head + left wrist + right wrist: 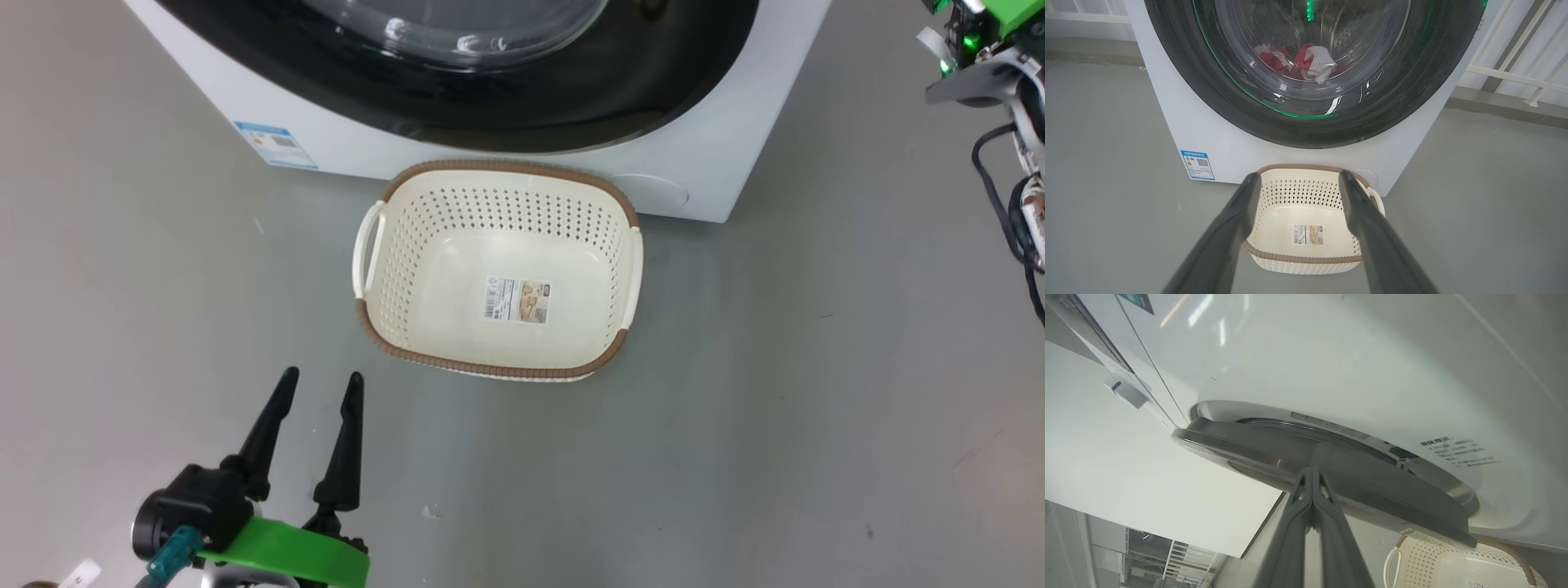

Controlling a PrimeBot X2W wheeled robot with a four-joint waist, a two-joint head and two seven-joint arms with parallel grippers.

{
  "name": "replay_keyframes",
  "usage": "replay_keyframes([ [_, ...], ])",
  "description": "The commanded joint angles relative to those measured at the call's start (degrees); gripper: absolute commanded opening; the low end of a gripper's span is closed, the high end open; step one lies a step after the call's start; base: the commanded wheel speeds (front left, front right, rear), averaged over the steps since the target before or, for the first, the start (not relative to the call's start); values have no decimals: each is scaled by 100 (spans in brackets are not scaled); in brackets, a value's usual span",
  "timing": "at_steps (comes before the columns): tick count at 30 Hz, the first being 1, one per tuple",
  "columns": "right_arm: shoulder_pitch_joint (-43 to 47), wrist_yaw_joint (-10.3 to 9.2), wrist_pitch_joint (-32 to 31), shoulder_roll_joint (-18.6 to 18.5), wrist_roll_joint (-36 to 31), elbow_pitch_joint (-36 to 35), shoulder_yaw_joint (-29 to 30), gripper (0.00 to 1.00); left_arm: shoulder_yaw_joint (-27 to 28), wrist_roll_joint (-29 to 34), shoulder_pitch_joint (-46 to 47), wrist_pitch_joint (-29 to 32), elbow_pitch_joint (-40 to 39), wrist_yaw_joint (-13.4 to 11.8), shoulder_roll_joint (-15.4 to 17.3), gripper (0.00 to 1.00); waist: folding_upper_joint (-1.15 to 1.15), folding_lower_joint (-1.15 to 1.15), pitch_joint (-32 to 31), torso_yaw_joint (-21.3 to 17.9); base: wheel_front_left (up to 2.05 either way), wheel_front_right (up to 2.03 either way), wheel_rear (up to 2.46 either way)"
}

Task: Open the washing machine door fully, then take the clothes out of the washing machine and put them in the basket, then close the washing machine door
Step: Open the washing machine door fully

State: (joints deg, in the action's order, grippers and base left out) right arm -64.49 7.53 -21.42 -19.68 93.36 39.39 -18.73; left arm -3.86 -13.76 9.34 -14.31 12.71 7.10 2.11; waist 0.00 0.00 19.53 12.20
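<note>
black fingers of the left gripper (322, 374) stand spread wide over the grey floor (816, 408), holding nothing, pointing at the basket (490, 369) just ahead. the basket sits upright just before the washing machine (343, 139). beyond, the right gripper (1311, 470), its fingers pressed together, has its tips at the edge of the washing machine door (1412, 81); behind its glass lie the red and white clothes (1306, 61).

Washing machine (1167, 122), front panel, lower left corner: blue label (1197, 165) bearing a QR code and coloured bars; print too small to read.
Front panel beside the washing machine door (1249, 447): block of dark printed characters (1453, 451), illegible.
Basket (498, 167), bottom centre: paper label (518, 300) with barcode and small picture; text unreadable.
</note>
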Motion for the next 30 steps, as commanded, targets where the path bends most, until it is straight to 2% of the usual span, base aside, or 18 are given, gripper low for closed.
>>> replay_keyframes([
  [1,-201,-4,-209,106,104,-18,26,0,149,-34,123,-69,-113,36,76,100,0,0,75,71,0,0,0],
  [11,-841,-4,-953,181,416,731,138,0,-56,-159,259,-69,-146,38,76,100,0,0,339,302,0,0,0],
  [30,-1568,-4,-1358,207,320,1466,87,0,-304,-312,383,-69,-203,38,76,100,0,0,605,554,0,0,0],
])
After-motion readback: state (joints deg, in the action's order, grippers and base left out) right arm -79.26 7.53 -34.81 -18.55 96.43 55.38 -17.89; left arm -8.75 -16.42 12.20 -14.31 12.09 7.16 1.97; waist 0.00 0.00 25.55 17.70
